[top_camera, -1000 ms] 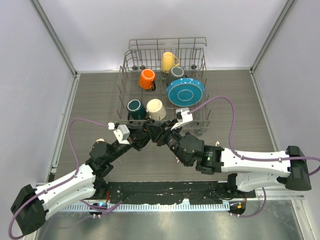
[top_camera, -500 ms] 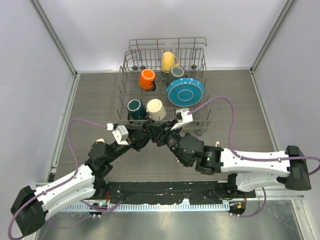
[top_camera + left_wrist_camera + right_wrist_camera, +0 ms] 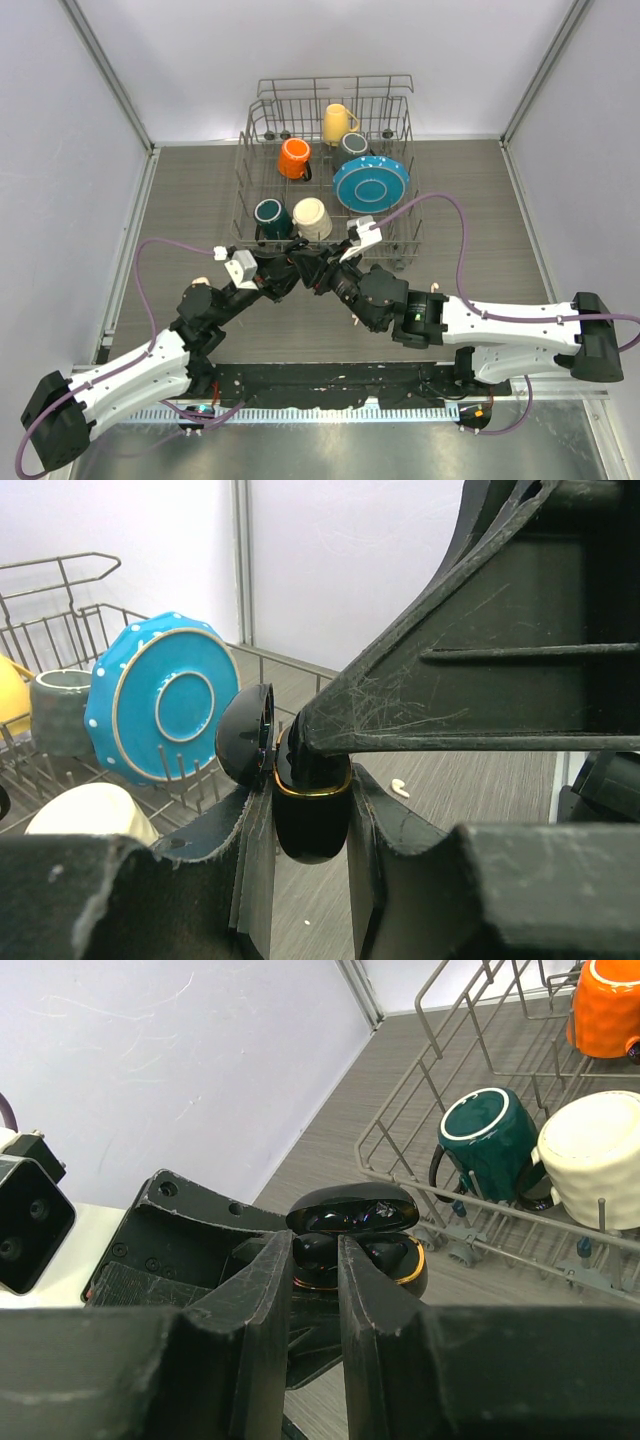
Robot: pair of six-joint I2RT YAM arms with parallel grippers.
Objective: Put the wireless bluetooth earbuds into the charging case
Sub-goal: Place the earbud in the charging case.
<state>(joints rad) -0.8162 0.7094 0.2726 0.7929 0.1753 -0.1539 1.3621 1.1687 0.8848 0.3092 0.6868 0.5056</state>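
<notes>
I have the left gripper [image 3: 310, 832] clamped on the open black charging case [image 3: 312, 815], the right gripper [image 3: 314, 1252] pinching a black earbud [image 3: 313, 1246] in its mouth, 6 o'clock of the mug-filled dish rack [image 3: 300, 100].

**Grey Counter Carries a Wire Rack and Loose Bits**

The counter [image 3: 480, 210] is a dark grey, wood-grained surface running between pale walls. A wire dish rack [image 3: 242, 190] stands directly on it at the far middle, its feet on the boards. In the left wrist view a small white earbud [image 3: 400, 787] lies loose on the bare counter. A tiny pale speck [image 3: 199, 281], too small to identify, lies towards the left side.
</notes>
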